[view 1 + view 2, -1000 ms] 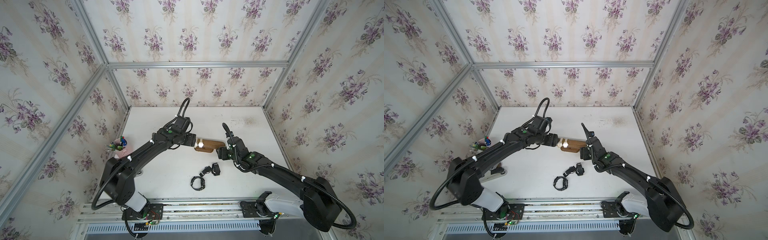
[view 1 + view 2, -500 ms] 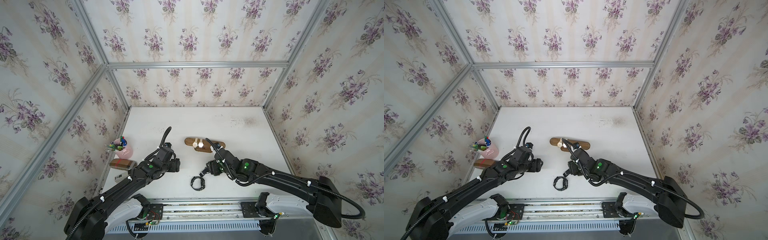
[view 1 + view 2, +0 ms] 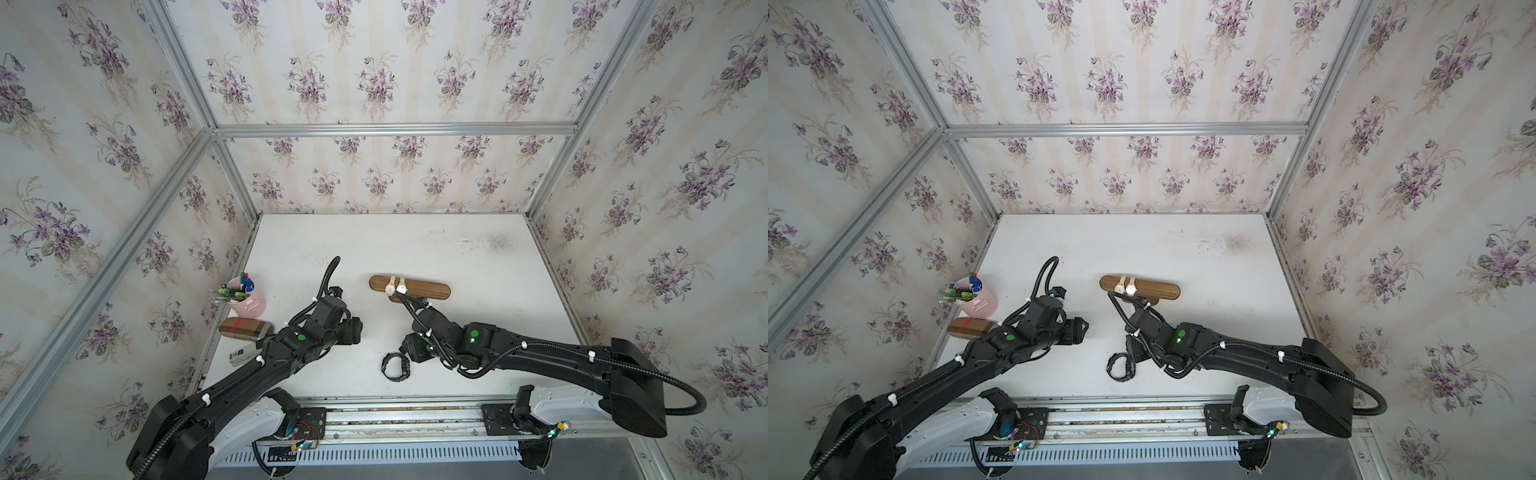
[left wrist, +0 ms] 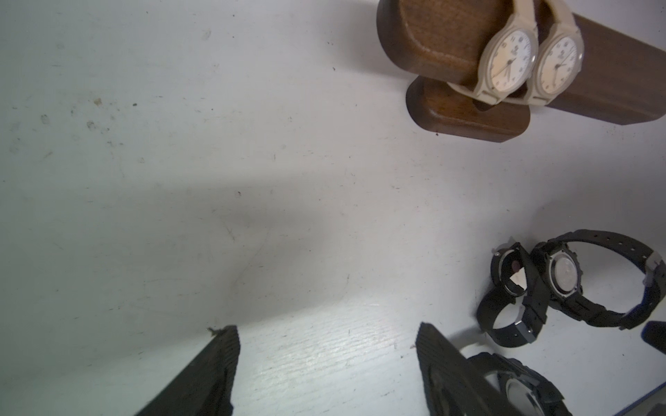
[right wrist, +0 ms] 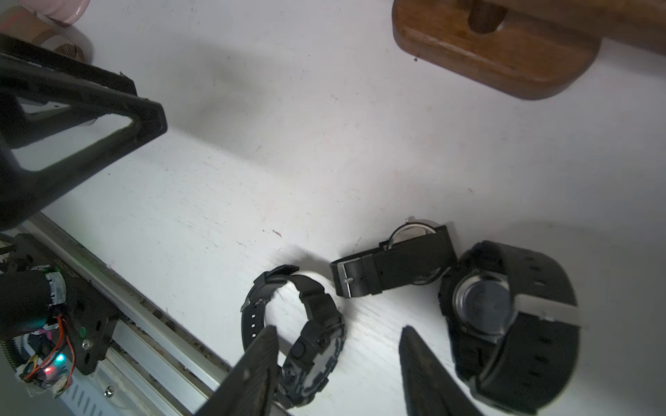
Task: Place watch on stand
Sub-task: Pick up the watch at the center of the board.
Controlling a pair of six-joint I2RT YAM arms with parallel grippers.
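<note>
White worktop (image 3: 457,249), seemingly pickup step: right hand (image 5: 338,329) spread over black watch (image 5: 313,354) at six o'clock of stand (image 3: 428,289); next, centring and pinching its strap.

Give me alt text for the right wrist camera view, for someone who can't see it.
The right gripper, jaws open, hangs by three black watches on the white table: a rugged watch partly behind one finger, a buckled watch, and a chunky watch showing its case back. The wooden stand's base lies beyond them.
</note>
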